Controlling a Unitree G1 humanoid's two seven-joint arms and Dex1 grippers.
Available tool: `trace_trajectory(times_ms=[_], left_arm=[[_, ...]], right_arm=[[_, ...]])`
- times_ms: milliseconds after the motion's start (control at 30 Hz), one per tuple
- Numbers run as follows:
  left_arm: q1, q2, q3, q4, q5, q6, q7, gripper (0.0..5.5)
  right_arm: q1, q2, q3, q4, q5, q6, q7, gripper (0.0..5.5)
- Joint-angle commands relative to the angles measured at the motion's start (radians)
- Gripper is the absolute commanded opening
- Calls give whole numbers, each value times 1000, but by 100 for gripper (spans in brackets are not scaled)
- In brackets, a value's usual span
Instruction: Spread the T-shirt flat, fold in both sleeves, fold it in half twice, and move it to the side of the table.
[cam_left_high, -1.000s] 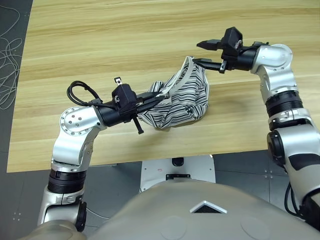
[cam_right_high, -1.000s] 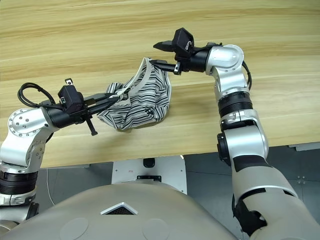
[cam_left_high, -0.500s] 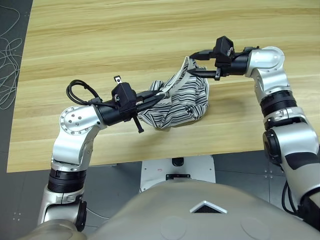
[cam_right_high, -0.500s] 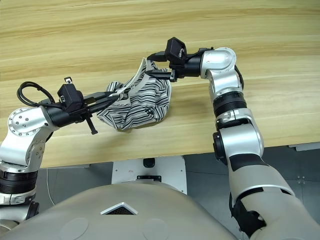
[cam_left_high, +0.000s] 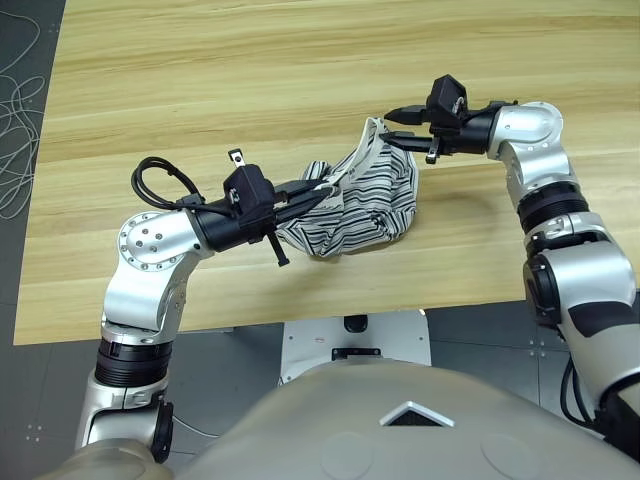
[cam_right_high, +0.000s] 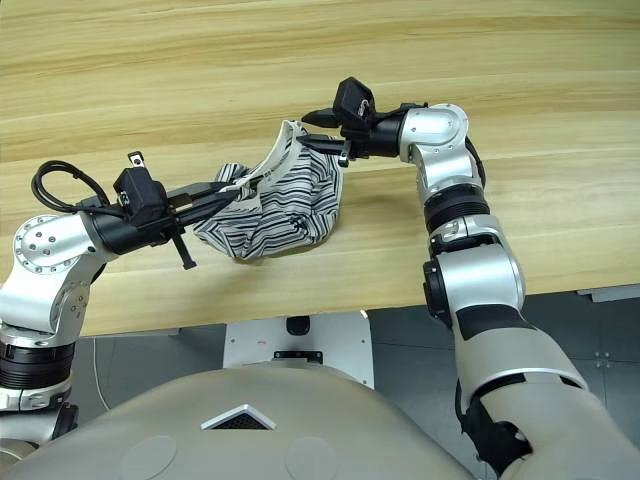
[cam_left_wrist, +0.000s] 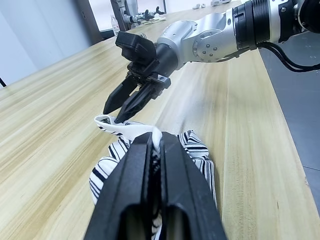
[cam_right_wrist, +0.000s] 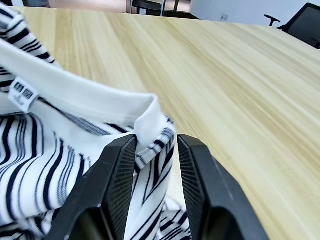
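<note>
The black-and-white striped T-shirt (cam_left_high: 360, 205) rests bunched on the wooden table (cam_left_high: 250, 80), held by my left gripper only. My left gripper (cam_left_high: 312, 192) is shut on a fold at the shirt's left end; the left wrist view has white fabric pinched between its fingers (cam_left_wrist: 156, 137). My right gripper (cam_left_high: 392, 127) is at the shirt's upper right. Its fingers stand a little apart on either side of the white collar (cam_right_wrist: 150, 112), narrowly open. Much of the shirt is folded into itself and hidden.
Bare table lies beyond and to both sides of the shirt. The table's front edge (cam_left_high: 300, 315) runs just below the bundle. Cables (cam_left_high: 15, 120) lie on the floor off the table's left side.
My right gripper has moved left and down from beside the shirt onto its collar, and its fingers have narrowed slightly. The left arm and the shirt have barely moved.
</note>
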Motion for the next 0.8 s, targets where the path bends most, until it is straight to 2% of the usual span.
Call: trace_trajectory(times_ms=[33, 467, 800], left_arm=[[-3, 7, 5, -4, -6, 9, 10, 10], [-3, 6, 3, -8, -4, 9, 16, 10], [-1, 6, 4, -9, -3, 7, 23, 10]], right_arm=[[-48, 25, -20, 30, -5, 0, -24, 152], [-38, 25, 29, 79, -70, 22, 80, 152], [-53, 27, -7, 87, -54, 56, 100, 326]])
